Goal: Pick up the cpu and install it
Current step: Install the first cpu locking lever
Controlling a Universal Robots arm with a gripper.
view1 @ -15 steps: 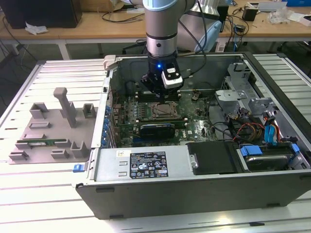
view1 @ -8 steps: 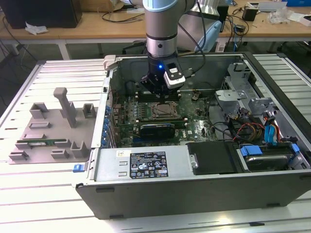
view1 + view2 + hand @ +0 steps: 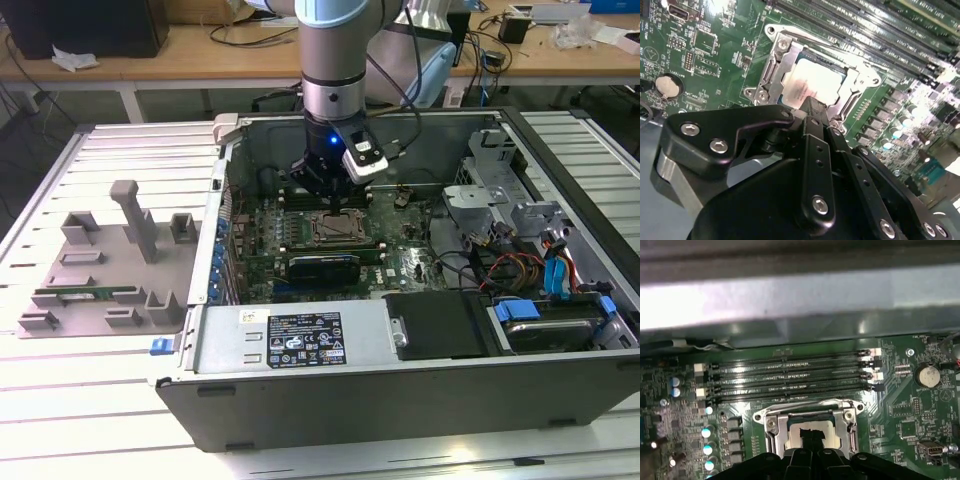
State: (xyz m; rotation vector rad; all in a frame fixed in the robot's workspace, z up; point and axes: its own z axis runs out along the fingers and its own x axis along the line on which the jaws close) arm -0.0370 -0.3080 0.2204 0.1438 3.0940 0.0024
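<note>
Second wrist view shows us the cpu point(image 3: 816, 86) lying flat, silvery face up, inside the socket frame point(image 3: 782, 65), at twelve o'clock from the gripper point(image 3: 812, 107). The fingers point(image 3: 815, 150) sit pinched narrow together, their tips at the chip's near edge; they do not grip it. We would keep the chip level and square with the frame. Being square, it has no long axis.

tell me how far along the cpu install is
Done: the cpu already lies inside the socket frame on the motherboard, silvery top up. In hand: the gripper sits right over it in both wrist views; it does not grip the chip. Left: no clamping, as the frame looks already closed.
</note>
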